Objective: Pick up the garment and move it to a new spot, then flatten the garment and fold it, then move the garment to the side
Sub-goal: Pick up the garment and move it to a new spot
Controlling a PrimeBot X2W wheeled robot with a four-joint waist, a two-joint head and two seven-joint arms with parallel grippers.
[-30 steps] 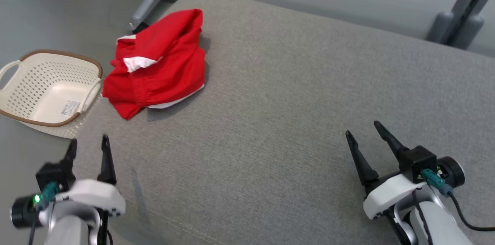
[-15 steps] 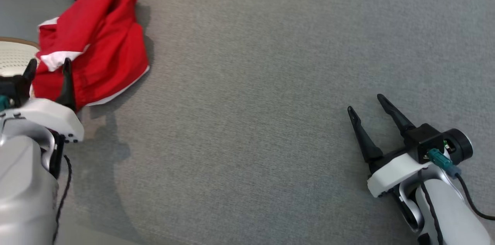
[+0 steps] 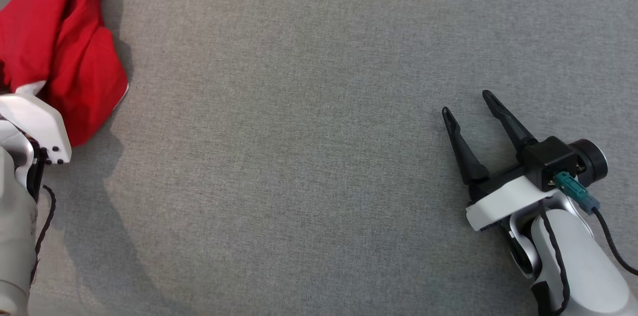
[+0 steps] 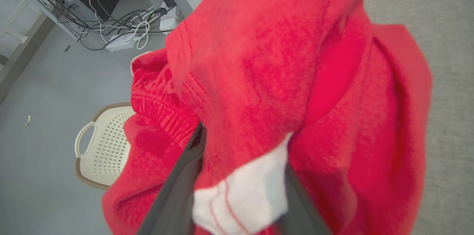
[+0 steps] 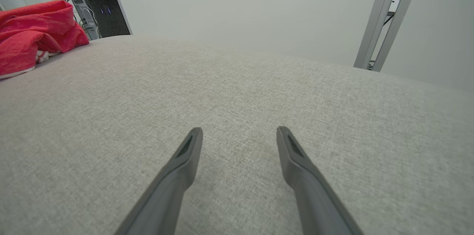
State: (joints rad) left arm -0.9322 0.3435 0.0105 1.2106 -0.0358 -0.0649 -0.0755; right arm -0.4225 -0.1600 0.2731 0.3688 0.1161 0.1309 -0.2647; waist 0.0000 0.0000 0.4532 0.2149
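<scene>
Left wrist view, garment (image 4: 296, 60) between left pincer (image 4: 242, 153)

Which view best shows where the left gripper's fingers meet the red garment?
Left wrist view: the left gripper straddles a red-and-white fold of the garment, close up. The head view shows the garment's bulk above the gripper's white housing; the right wrist view shows it small, far off.

We've got open grey cushion (image 3: 319, 146) across the middle and right, easy passing there; the red garment (image 3: 60, 52) heaps up at the left edge, a basket (image 4: 107, 153) on the floor past it.
</scene>
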